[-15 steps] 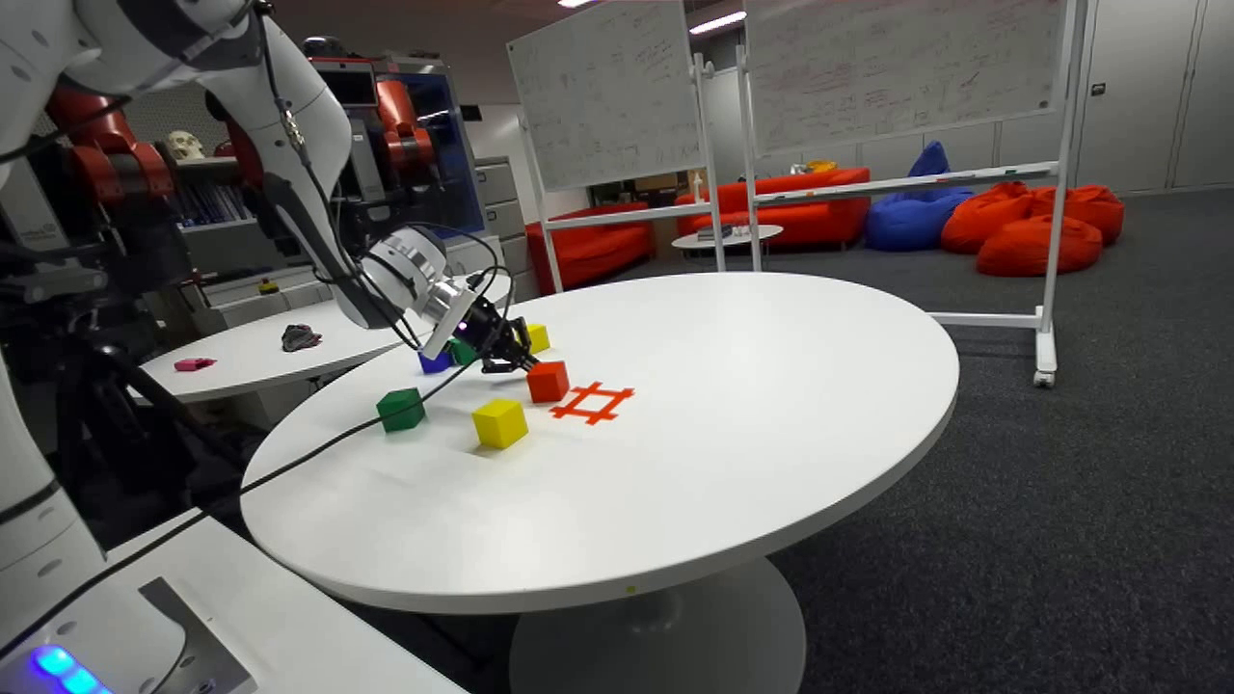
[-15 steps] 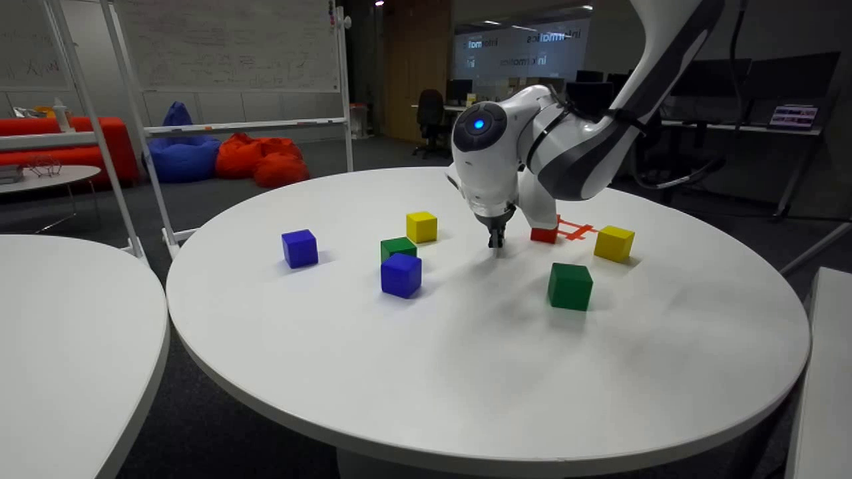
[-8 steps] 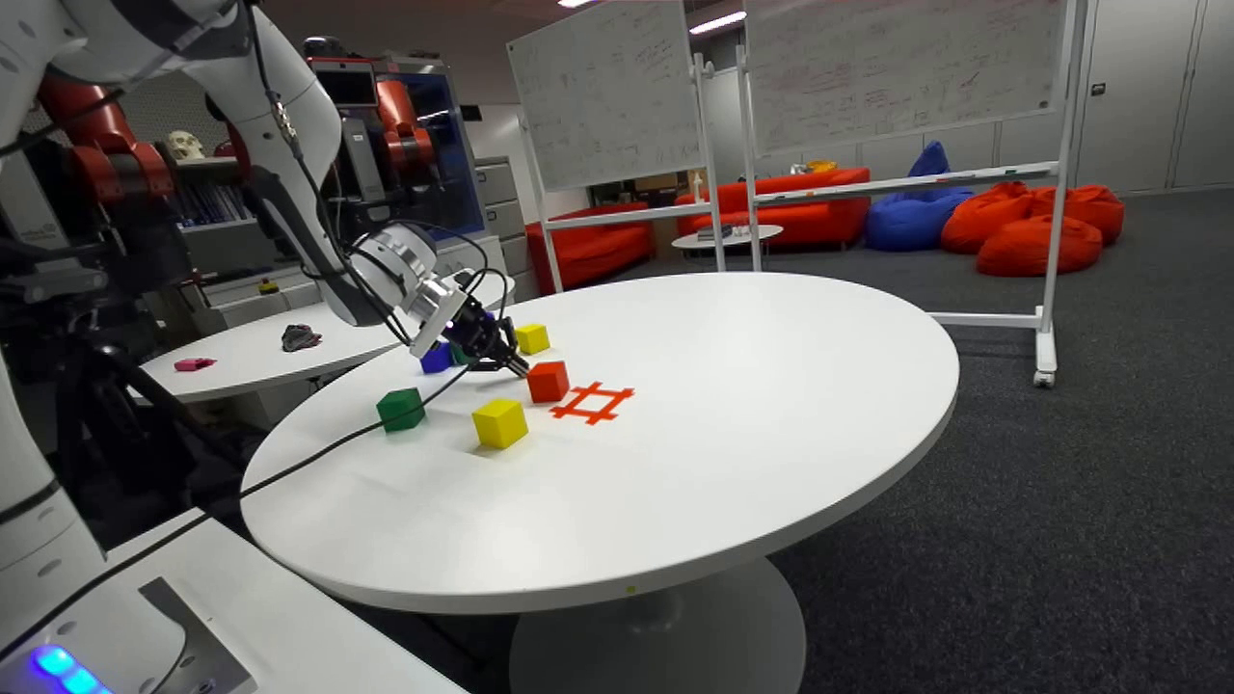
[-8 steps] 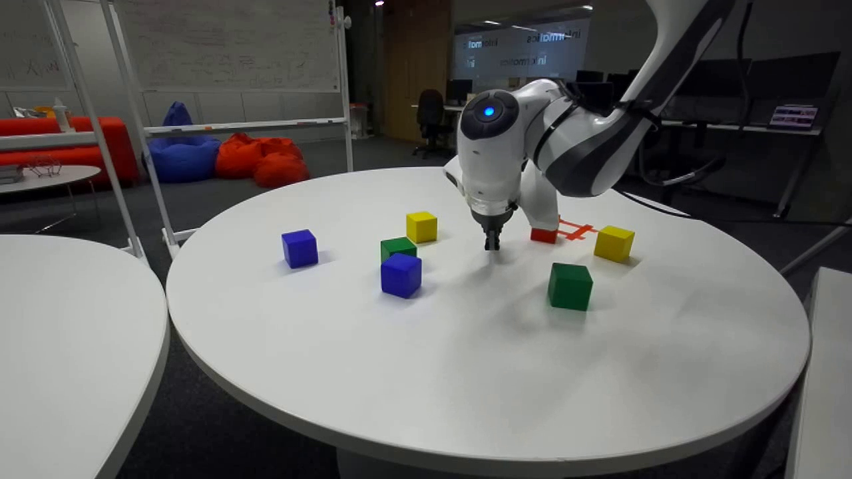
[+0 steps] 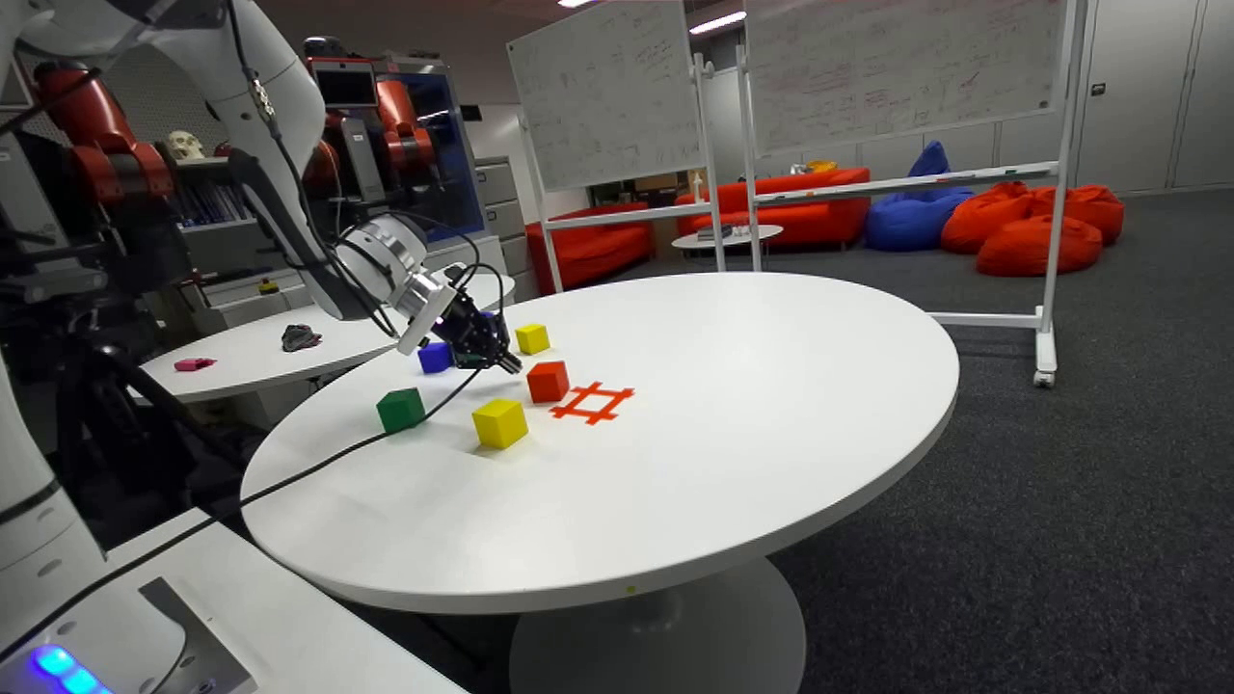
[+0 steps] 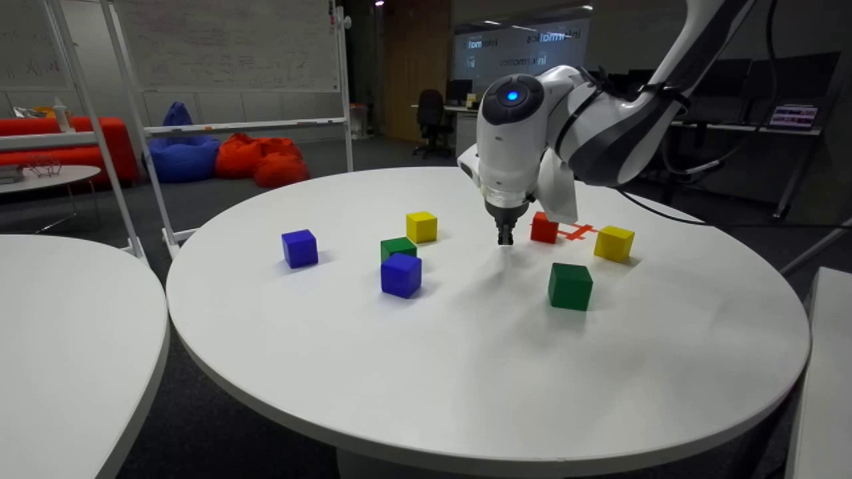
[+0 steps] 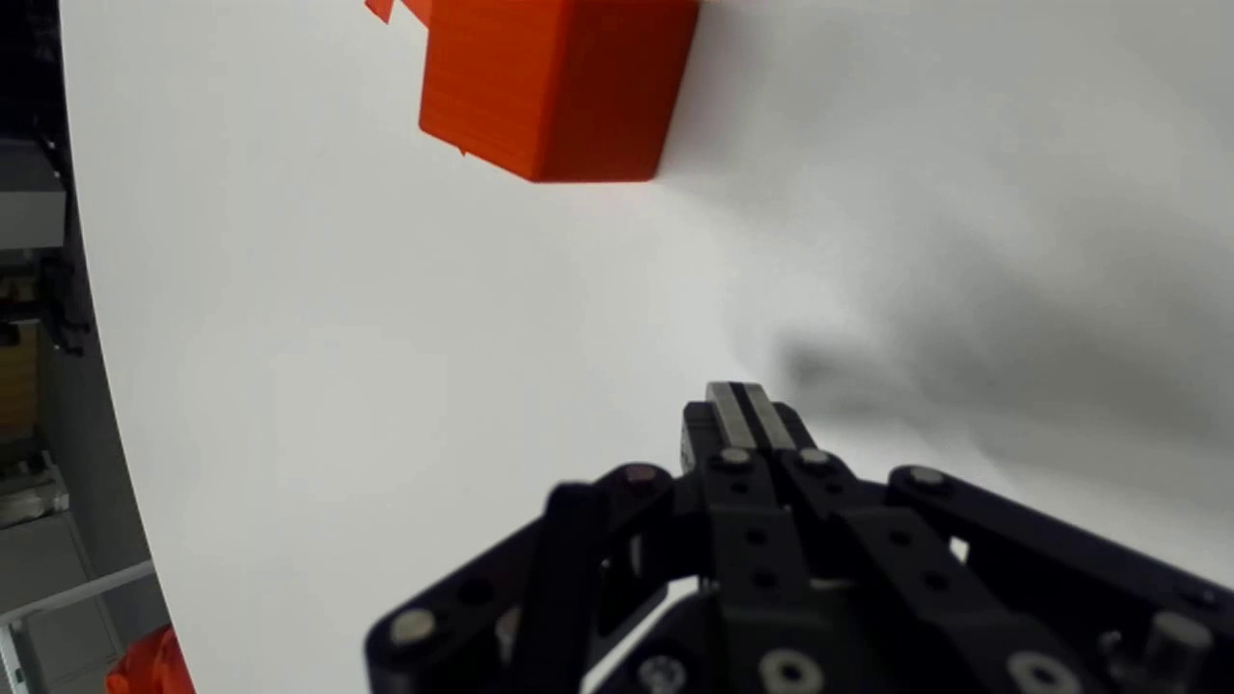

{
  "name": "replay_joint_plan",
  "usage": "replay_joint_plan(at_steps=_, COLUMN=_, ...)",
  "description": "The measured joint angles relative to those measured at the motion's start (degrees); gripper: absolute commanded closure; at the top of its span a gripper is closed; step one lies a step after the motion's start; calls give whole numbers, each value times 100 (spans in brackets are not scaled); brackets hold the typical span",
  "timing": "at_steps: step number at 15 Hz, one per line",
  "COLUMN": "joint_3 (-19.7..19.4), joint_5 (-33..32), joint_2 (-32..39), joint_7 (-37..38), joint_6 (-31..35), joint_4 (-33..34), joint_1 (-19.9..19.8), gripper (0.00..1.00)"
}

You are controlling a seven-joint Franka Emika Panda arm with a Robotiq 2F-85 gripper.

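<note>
End effector [image 7: 739, 397] shifted, closed, near red cube [image 7: 567, 87]

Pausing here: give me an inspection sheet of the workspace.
Surface: round white tabletop, shadows on it.
Working things: plain red cube, beside a red hash-shaped outline; materials unclear.
Clutter: two yellow cubes, two green cubes, two blue cubes on the tabletop.
Gripper: black two-fingered gripper, shut, holding nothing, nearest the red cube but apart from it.
Cables: thin black cable, passing a green cube in an exterior view; contact with the tabletop unclear.
Surroundings: white-framed whiteboards, red sofas, red beanbags, a blue beanbag.
</note>
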Motion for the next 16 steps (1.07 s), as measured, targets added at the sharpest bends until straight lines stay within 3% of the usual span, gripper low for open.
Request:
replay_joint_plan(at_steps=9, joint_3=12, joint_5=2, joint_2=-1, joint_7=-5, joint_6=3, joint_4=-21, joint_1=-44, gripper=100)
replay_joint_plan(at_steps=16, joint_3=230, joint_5=-264, joint_2=27, joint_7=-350, joint_6=1033, joint_4=-47, joint_1=-36, gripper=100)
